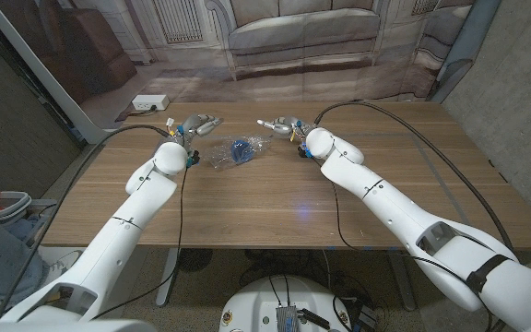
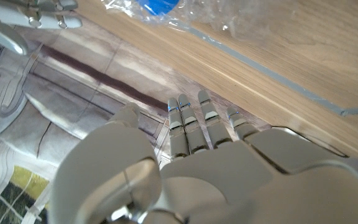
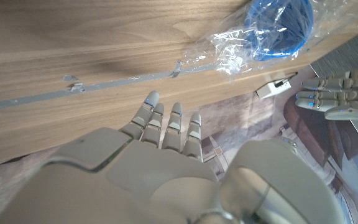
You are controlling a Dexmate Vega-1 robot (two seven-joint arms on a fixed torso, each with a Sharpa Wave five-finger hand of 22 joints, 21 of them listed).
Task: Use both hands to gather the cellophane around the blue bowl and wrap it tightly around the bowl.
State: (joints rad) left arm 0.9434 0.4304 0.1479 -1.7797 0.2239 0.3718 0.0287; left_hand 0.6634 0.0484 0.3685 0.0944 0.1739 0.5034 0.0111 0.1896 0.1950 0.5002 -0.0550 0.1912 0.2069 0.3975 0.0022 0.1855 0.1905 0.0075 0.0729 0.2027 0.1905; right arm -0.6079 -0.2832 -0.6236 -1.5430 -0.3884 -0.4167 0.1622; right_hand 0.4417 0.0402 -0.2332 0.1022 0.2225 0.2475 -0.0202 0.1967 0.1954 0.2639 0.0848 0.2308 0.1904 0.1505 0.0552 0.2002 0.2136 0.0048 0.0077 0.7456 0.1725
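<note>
The blue bowl (image 1: 241, 148) lies on the wooden table (image 1: 275, 203) inside a crumpled sheet of clear cellophane (image 1: 221, 155). My left hand (image 1: 200, 123) is behind the bowl on its left, fingers stretched out and holding nothing. On the bowl's other side, my right hand (image 1: 277, 124) is also behind it, fingers straight and empty. Neither hand touches the cellophane. The left wrist view shows my left hand (image 2: 194, 162), the bowl (image 2: 157, 6), the cellophane (image 2: 219, 15) and my right hand (image 2: 33, 14). The right wrist view shows my right hand (image 3: 166, 155), the bowl (image 3: 278, 28), the cellophane (image 3: 235, 53) and my left hand (image 3: 337, 96).
A white power strip (image 1: 150, 102) lies at the table's far left corner. Black cables (image 1: 404, 124) run across the right half of the table and along my left arm. A strip of tape (image 3: 123, 78) lies on the wood. A backdrop hangs behind the far edge.
</note>
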